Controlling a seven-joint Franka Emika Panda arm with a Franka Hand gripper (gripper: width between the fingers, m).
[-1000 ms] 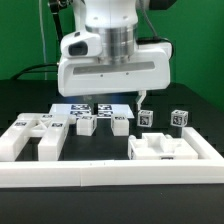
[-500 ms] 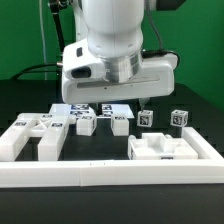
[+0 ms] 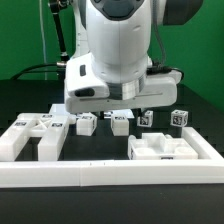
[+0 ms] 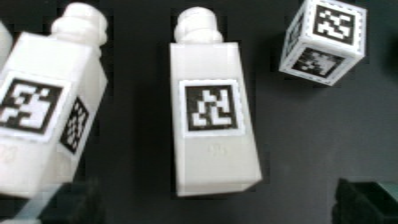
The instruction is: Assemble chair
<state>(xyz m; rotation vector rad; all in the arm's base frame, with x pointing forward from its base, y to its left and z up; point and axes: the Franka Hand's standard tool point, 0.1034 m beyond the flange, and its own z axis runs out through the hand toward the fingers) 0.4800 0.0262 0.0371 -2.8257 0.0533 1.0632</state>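
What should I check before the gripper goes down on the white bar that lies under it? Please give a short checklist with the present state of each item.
1. Gripper open: ok, its fingers stand wide apart.
2. Nothing gripped yet: ok.
3. Target bar lined up between the fingers: ok in the wrist view.
4. Second bar apart from the target bar: ok, a dark gap shows between them.
5. Room for a finger in that gap: cannot tell.
6. Small cube clear of the target bar: ok, it lies apart near the bar's peg end.
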